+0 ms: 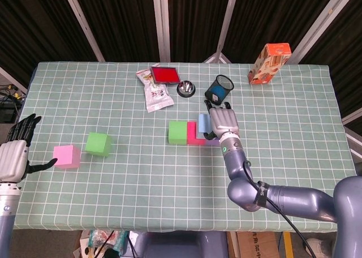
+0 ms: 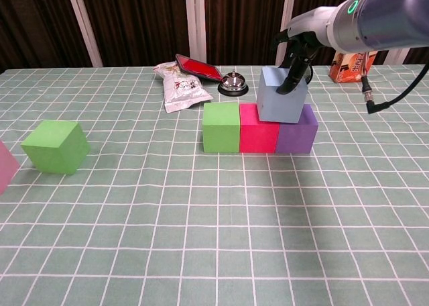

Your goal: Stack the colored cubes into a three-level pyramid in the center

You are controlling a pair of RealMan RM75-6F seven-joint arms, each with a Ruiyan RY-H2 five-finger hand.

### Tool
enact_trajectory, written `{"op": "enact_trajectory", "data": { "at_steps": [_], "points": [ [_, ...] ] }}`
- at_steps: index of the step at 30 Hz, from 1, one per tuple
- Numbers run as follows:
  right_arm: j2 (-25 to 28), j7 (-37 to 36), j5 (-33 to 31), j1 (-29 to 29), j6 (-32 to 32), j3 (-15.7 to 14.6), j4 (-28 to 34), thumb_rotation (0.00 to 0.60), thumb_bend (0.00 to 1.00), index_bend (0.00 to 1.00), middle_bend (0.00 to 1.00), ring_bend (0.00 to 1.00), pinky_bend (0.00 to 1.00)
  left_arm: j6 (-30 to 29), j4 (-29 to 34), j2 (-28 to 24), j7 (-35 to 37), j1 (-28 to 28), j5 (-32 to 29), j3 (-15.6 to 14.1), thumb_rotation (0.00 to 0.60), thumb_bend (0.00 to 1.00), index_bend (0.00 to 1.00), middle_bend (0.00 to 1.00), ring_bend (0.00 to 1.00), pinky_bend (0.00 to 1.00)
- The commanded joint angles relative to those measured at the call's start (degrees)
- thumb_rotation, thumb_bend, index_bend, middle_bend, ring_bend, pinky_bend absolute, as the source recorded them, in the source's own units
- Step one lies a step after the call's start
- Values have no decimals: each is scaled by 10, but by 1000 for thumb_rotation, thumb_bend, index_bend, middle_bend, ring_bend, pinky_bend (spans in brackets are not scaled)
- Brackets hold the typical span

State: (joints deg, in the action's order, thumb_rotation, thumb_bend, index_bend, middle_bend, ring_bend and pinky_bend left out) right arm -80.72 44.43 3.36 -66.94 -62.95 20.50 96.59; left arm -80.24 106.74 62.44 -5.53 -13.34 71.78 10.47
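A green cube [image 2: 221, 127], a red cube [image 2: 258, 130] and a purple cube [image 2: 297, 133] stand in a row at the table's middle. On the red and purple ones sits a light blue cube [image 2: 280, 96], gripped from the right by my right hand [image 2: 295, 61]. In the head view that hand [image 1: 223, 121] hides most of the purple cube, and the light blue cube [image 1: 203, 122] shows beside it. A second green cube [image 1: 98, 143] and a pink cube [image 1: 67, 156] lie at the left. My left hand [image 1: 14, 156] is open beside the pink cube, thumb toward it.
Behind the row lie a snack packet [image 1: 156, 94], a red flat box [image 1: 165, 74], a metal bell [image 1: 185, 88] and a dark pen cup [image 1: 219, 89]. An orange carton [image 1: 269, 56] stands at the back right. The checked cloth [image 2: 214, 239] covers the table.
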Motion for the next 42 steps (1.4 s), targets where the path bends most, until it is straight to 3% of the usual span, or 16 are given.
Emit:
{"op": "enact_trajectory", "data": {
  "at_steps": [1, 42],
  "points": [
    [0, 0, 0, 0, 0, -1, 0, 600, 305, 0, 426, 297, 0, 0, 0, 0, 0, 0, -1, 0, 600, 52, 0, 0, 0, 11],
    [-3, 3, 2, 5, -11, -6, -3, 600, 305, 0, 426, 296, 0, 1, 1, -1, 3, 0, -1, 0, 600, 53, 0, 0, 0, 11]
  ]
}}
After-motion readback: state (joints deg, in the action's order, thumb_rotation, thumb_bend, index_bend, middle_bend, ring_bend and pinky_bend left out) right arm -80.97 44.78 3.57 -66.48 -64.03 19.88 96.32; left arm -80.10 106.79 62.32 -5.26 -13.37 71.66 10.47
